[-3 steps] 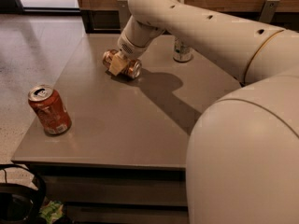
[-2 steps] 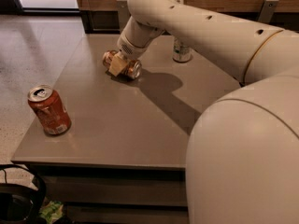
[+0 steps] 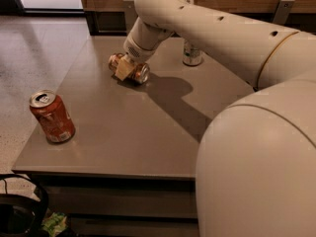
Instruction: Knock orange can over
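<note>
Can status: orange can [image 3: 132, 69] lies on its side at the far-left part of the table [image 3: 148, 142], long axis roughly left-right, silver end facing the camera side at right; judged already toppled, so the task looks essentially done. Gripper [image 3: 124, 70] sits right on top of the can's middle, tan fingertip pad visible against the can wall; whether the fingers are spread or closed on it cannot be told from this angle. Handling notes (judgement): thin aluminium shell, light if empty, stiff along its axis but easily dented across the wall; smooth and slippery, and on its side it will roll freely across the flat tabletop toward an edge if nudged. No firm hold needed for this task; a push high on the wall would tip it, a grasp across the mid-body would be the place if it had to be held. Bystanders: red-orange can [image 3: 51, 115] upright near the front-left corner, white-and-green can [image 3: 192, 54] upright at the back, partly behind the arm [image 3: 207, 28]; both well apart from the gripper.
</note>
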### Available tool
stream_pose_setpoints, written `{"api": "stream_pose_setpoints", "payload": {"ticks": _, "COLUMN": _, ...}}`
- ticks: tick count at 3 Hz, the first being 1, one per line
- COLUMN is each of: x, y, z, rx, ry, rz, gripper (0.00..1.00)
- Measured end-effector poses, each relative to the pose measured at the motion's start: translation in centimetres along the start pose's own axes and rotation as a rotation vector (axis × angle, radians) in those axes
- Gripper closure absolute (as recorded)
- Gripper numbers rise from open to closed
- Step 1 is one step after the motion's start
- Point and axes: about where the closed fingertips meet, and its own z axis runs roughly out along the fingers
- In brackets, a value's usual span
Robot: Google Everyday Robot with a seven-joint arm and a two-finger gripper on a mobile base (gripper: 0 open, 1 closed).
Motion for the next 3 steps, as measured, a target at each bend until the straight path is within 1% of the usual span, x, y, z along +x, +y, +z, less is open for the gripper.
{"api": "stream_pose_setpoints", "payload": {"ticks": 1, "x": 0.01, "y": 0.12, "z": 0.18, "rx": -0.003, "ry": 0.002, "rz": -0.001, "gripper": 0.16}}
{"api": "stream_pose_setpoints", "payload": {"ticks": 2, "x": 0.01, "y": 0.24, "z": 0.36, "rx": -0.006, "ry": 0.004, "rz": -0.002, "gripper": 0.0}}
{"api": "stream_pose_setpoints", "payload": {"ticks": 3, "x": 0.01, "y": 0.25, "z": 0.37, "rx": -0.006, "ry": 0.004, "rz": -0.002, "gripper": 0.0}}
